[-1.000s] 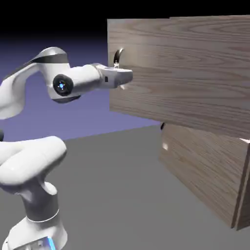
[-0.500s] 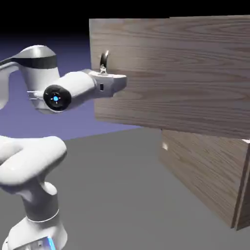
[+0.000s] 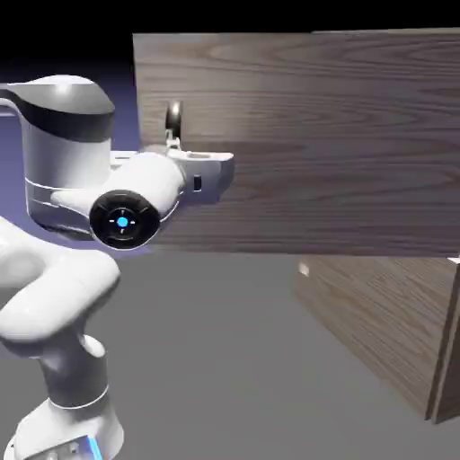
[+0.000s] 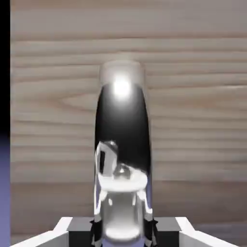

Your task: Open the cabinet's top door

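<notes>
Firmly pinching the dark curved handle (image 4: 123, 120) with the gripper (image 4: 124, 231), out from the cabinet (image 3: 382, 328). Also showing the top door (image 3: 314, 144) swung open, reaching beyond the cabinet toward the exterior view's left.

I can't read any text, label, brand, number or sign in either of my views
</notes>
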